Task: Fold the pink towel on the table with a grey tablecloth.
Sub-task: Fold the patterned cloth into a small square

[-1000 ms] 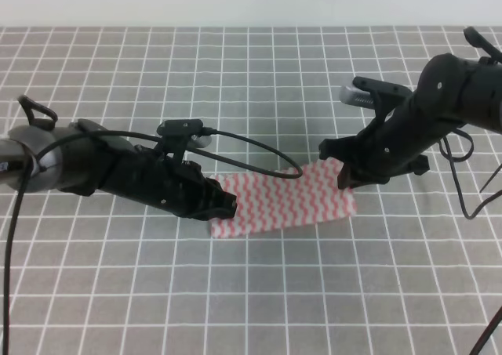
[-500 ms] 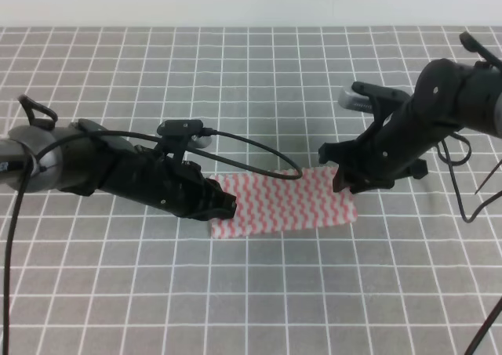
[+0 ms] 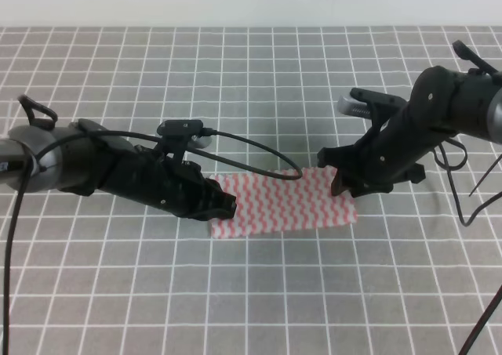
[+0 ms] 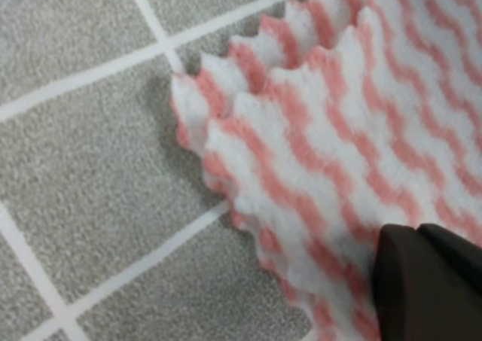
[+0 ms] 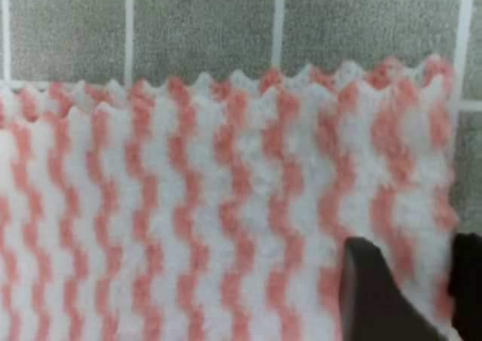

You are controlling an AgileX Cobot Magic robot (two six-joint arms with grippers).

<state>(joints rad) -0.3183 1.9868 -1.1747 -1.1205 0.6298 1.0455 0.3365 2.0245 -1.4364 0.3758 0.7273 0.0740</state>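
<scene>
A robot test bench or lab: a table with a grey tablecloth [image 3: 259, 73] gridded in white, against a plain white wall [image 3: 235, 1].

A plain white wall [image 3: 251, 1] (evenly lit, no marks) runs along the top edge, behind everything.

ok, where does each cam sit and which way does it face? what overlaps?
Exterior high: above the near side, tilted down at the table; both arms, left gripper, right gripper, pink towel.
Left wrist: on left arm, close on towel's zigzag corner; dark fingertip lower right.
Right wrist: on right arm, down at towel edge; fingertips at bottom.
Shared: all three show towel and grey grid cloth.
</scene>
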